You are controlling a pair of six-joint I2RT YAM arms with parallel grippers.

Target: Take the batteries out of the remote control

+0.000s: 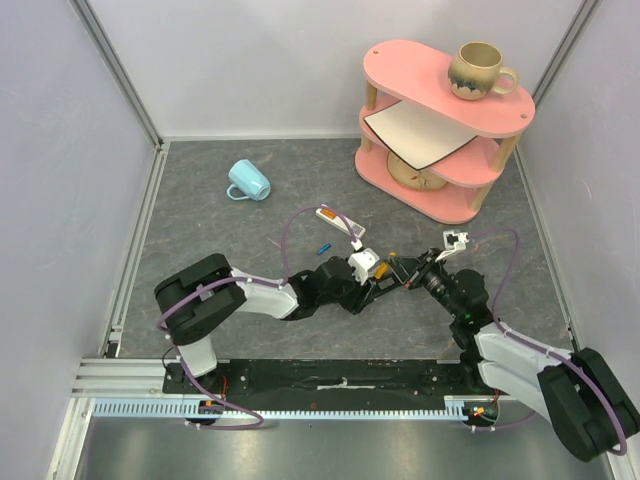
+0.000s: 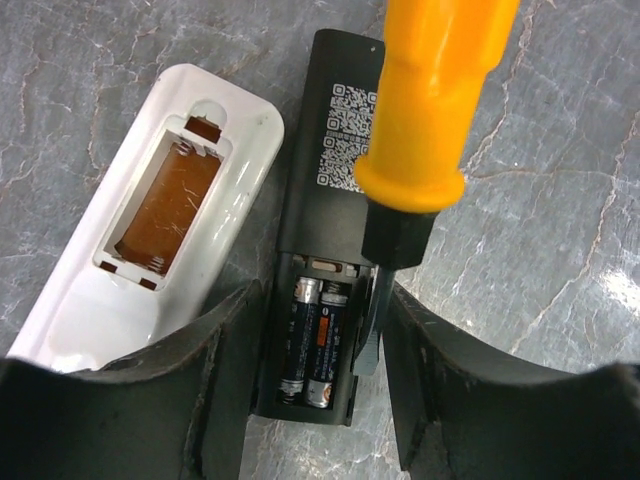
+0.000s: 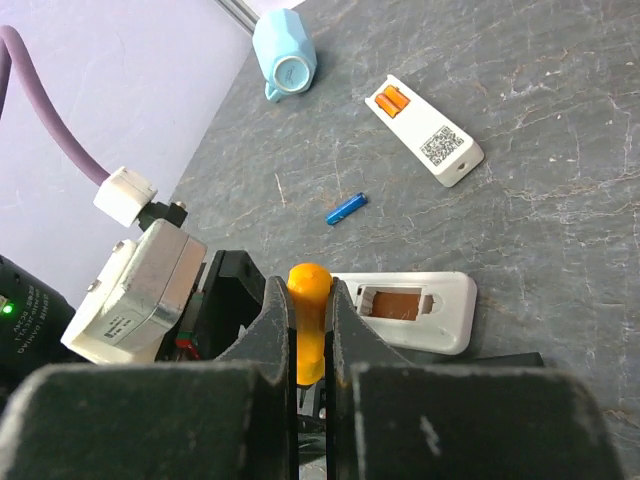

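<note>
A black remote (image 2: 330,190) lies open-side up with two dark batteries (image 2: 315,340) in its compartment. My left gripper (image 2: 325,300) is open and straddles the remote's battery end. Its left finger (image 2: 225,380) lies against the remote's side, and its right finger (image 2: 420,380) stands a small gap away. My right gripper (image 3: 310,300) is shut on the orange screwdriver handle (image 3: 310,330). The screwdriver (image 2: 430,100) has its blade at the compartment's right wall. A loose blue battery (image 3: 346,208) lies on the table. Both grippers meet at centre (image 1: 385,278).
An empty white remote (image 2: 150,220) lies right beside the black one. Another white remote (image 3: 420,130) holding orange cells lies farther off. A blue mug (image 1: 248,181) lies on its side at back left. A pink shelf (image 1: 440,120) with a mug (image 1: 478,70) stands at back right.
</note>
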